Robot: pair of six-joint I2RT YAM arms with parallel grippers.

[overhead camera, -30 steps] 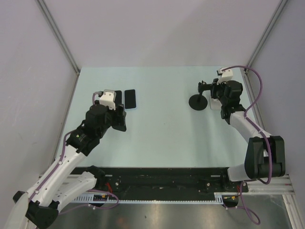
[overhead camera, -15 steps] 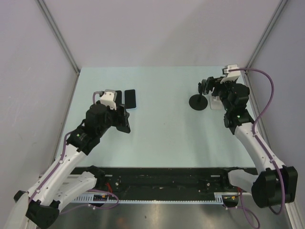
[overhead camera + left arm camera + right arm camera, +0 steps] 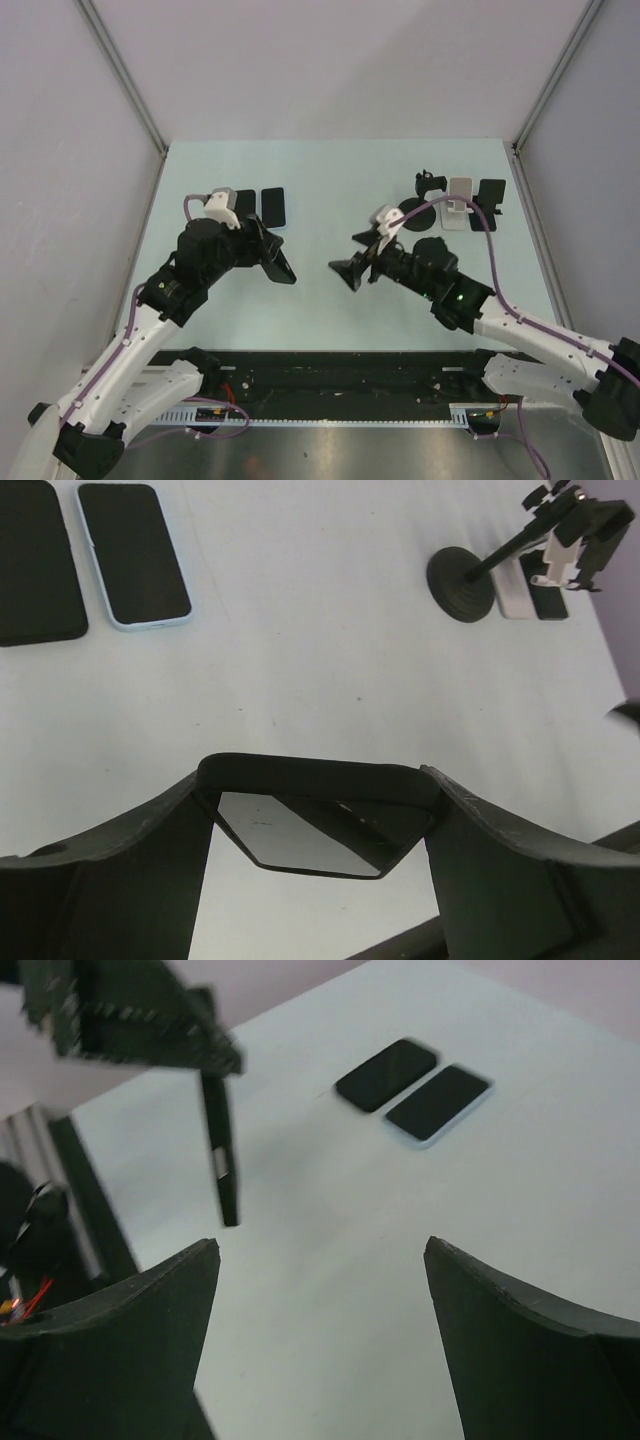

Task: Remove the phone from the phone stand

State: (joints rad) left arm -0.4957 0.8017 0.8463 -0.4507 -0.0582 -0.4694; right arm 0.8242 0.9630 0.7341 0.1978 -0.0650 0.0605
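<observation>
The left gripper has its jaws clamped across a dark phone, held off the surface at centre-left. The right gripper has its jaws wide apart with nothing between them. A second ago it was shut at the stand. It has since let go and swung to the centre, facing the left one. The stand's clamp looks empty, but the phone has still to be passed to the right gripper.
</observation>
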